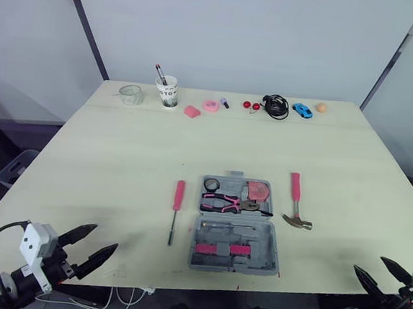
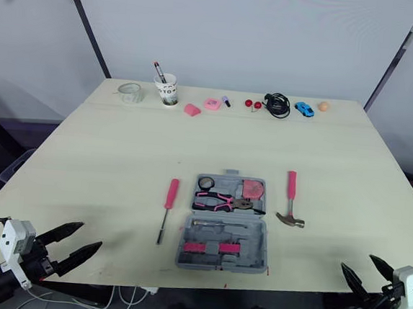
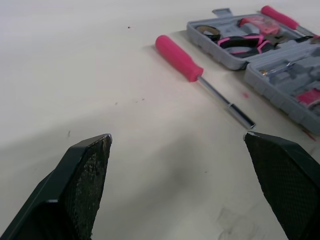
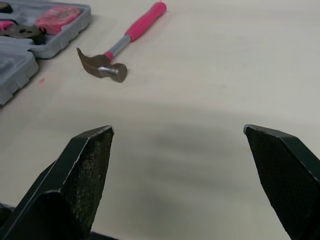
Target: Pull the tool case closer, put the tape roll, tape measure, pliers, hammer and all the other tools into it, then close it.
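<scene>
Open tool case [image 1: 268, 239] lower centre on the surface [image 1: 120, 154], pliers [image 1: 220, 201], tape roll [image 1: 212, 183], tape measure [image 1: 257, 191] inside, hammer [image 1: 296, 195] just right, screwdriver [image 1: 178, 195] left, left fingers [image 3: 85, 180] and right fingers [image 4: 85, 170] spread wide, empty, at bottom corners.

You see the tool case [image 4: 15, 70] and the pliers [image 4: 22, 31] inside it cut off by the edge of the right wrist view, and the small red pieces [image 1: 250, 105] at the far side of the table [image 1: 120, 154] are too small for you to identify.

Dark lettering on the paper cup [image 1: 168, 93], too small to read, nothing else legible
</scene>
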Controlling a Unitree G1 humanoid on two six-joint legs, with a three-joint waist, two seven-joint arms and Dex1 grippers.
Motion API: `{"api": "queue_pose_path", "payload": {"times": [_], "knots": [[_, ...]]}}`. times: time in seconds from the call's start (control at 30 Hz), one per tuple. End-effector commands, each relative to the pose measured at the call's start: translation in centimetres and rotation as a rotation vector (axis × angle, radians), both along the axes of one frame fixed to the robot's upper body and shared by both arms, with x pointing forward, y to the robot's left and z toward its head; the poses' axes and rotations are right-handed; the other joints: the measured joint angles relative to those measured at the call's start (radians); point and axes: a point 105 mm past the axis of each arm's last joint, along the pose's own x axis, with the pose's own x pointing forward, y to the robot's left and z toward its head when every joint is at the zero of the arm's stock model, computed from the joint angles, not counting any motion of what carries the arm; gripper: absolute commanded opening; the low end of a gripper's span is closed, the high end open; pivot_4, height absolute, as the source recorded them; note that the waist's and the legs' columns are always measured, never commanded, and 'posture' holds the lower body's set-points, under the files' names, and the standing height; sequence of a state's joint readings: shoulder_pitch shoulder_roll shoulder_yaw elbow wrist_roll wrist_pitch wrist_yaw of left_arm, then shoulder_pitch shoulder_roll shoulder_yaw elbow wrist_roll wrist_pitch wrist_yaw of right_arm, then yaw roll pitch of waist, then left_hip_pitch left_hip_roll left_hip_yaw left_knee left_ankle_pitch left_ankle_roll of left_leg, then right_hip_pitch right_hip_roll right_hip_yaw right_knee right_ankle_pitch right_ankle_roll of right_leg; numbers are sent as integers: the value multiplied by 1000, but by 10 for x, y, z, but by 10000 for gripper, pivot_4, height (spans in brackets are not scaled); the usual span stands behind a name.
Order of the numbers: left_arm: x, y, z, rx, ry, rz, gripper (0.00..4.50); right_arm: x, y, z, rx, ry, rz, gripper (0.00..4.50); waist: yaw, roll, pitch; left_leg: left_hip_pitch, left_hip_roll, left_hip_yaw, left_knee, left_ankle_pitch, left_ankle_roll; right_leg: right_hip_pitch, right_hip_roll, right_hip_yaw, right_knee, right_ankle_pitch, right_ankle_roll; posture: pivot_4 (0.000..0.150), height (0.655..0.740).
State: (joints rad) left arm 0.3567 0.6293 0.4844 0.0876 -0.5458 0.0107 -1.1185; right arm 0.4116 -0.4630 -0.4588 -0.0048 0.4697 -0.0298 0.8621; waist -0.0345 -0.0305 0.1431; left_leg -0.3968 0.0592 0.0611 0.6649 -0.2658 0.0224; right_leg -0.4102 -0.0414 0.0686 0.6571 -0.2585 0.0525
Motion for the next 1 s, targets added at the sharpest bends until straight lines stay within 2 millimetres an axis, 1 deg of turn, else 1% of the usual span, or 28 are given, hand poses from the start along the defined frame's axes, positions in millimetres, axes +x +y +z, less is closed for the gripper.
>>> {"api": "queue_pose_path", "payload": {"times": [0.03, 0.07, 0.13, 0.2, 0.3, 0.4, 0.5, 0.6, 0.7, 0.77, 0.83, 0.93, 1.0], "knots": [[10, -11, 16, 10, -56, -69, 45000, 18, 12, 19, -44, -65, 27, 43862, 0, 0, 0, 0, 0, 0, 0, 0, 0, 0, 0, 0, 0, 0, 0, 1500, 7400], [12, -14, 18, 9, -63, -85, 45000, 23, 13, 21, -55, -69, 19, 43862, 0, 0, 0, 0, 0, 0, 0, 0, 0, 0, 0, 0, 0, 0, 0, 1500, 7400], [14, -31, 24, 52, -75, -210, 45000, 41, 29, 29, -42, -85, 24, 43862, 0, -1, 0, 0, 0, 0, 0, 0, 0, 0, 0, 0, 0, 0, 0, 1500, 7400], [15, -42, 28, 74, -83, -294, 45000, 53, 41, 34, -31, -83, 29, 43862, -2, 1, 0, 0, 0, 0, 0, 0, 0, 0, 1, 0, 1, 0, 0, 1500, 7400], [22, -55, 39, 71, -110, -355, 45000, 71, 54, 41, -22, -67, -1, 43862, 0, 2, -1, 0, -1, 0, 0, 0, 0, 0, 0, 0, 1, 0, 0, 1500, 7400], [27, -68, 49, 78, -143, -414, 45000, 85, 66, 44, -54, -40, -6, 43862, 2, 2, -1, -1, -2, 0, -1, 0, 0, 0, 1, -1, 0, 0, 0, 1500, 7400], [31, -81, 61, 75, -169, -480, 45000, 101, 75, 49, -48, -29, -48, 43862, 2, 2, -1, -1, -3, 0, 0, 0, 0, 0, 2, -1, 0, 0, 0, 1500, 7400], [32, -88, 66, 74, -176, -511, 45000, 108, 79, 51, -51, -21, -70, 43862, 0, 2, -1, -1, -4, 1, 0, 0, 0, 0, 2, 0, 0, 0, 0, 1500, 7400], [34, -104, 80, 50, -198, -576, 45000, 124, 88, 48, -64, -6, -101, 43862, -1, 1, -1, -1, -3, 2, 0, 0, 0, 0, 4, 0, 0, 0, 0, 1500, 7400], [34, -110, 87, 20, -192, -594, 45000, 132, 87, 43, -76, 8, -143, 43862, -3, 1, -1, -1, -3, 2, 0, 0, 0, 0, 4, -1, 1, 0, 0, 1500, 7400], [31, -117, 94, 19, -190, -636, 45000, 140, 90, 40, -56, 22, -175, 43862, -4, 2, -1, -1, -3, 3, 0, 0, 0, 0, 5, 0, 1, 0, 0, 1500, 7400], [30, -124, 103, 28, -196, -671, 45000, 145, 97, 37, -24, 36, -191, 43862, -4, 2, 0, -2, -3, 3, 0, 0, 0, 0, 6, 0, 1, 0, 0, 1500, 7400], [29, -130, 111, 23, -205, -697, 45000, 146, 103, 31, -11, 59, -197, 43862, -4, 2, 0, -2, -3, 3, 0, 0, 0, 0, 6, 0, 1, 0, 0, 1500, 7400]]}}
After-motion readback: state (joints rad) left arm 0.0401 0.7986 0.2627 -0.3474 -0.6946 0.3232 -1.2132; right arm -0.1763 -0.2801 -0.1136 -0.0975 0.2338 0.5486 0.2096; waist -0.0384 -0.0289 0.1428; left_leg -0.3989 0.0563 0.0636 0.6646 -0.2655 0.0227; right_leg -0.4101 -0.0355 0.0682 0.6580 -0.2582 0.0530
